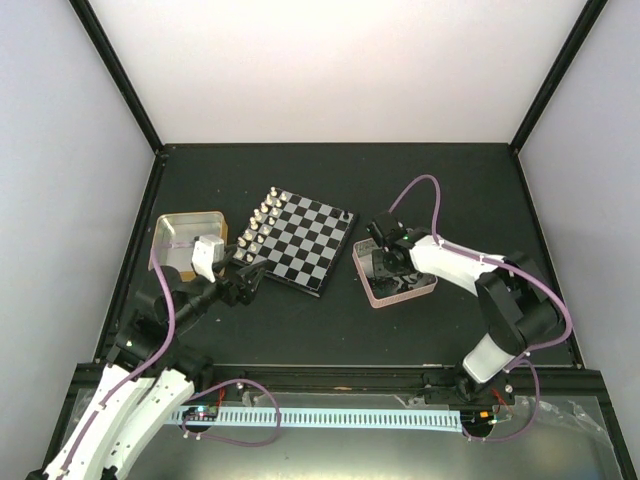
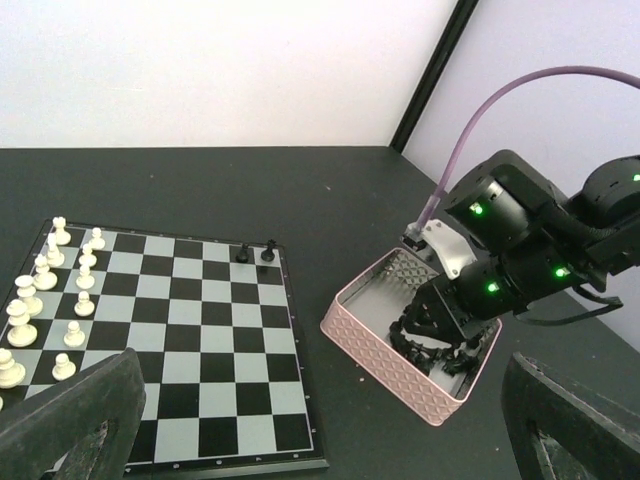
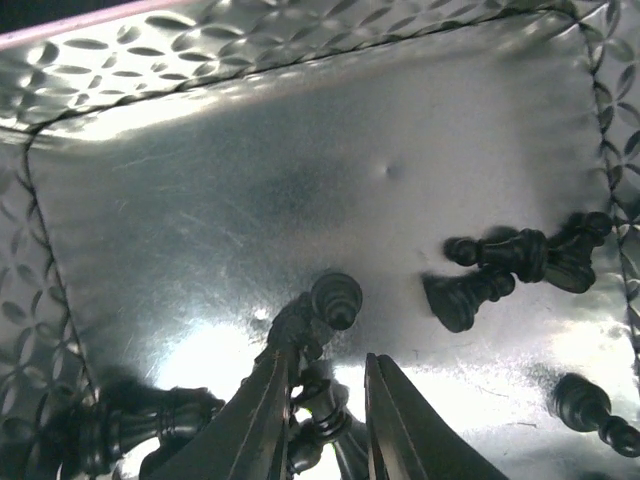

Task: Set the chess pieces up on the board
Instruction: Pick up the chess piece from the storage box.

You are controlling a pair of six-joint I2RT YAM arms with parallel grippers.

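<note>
Chess pieces (image 1: 262, 222): top view, cream-white rows stand on the board (image 1: 300, 240) beside the left claw (image 1: 243, 280). Left wrist: that claw spread wide; two black pieces (image 2: 255, 252) placed ahead. Right wrist: right claw (image 3: 335, 352) nearly pressed together among loose black pieces (image 3: 470, 295) in the tin (image 3: 250, 170); grip cannot be told. Black side mostly outstanding.

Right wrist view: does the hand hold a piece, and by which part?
Cannot be told. The right hand is down in the tin, fingers on either side of a black piece; a grip does not show.
</note>
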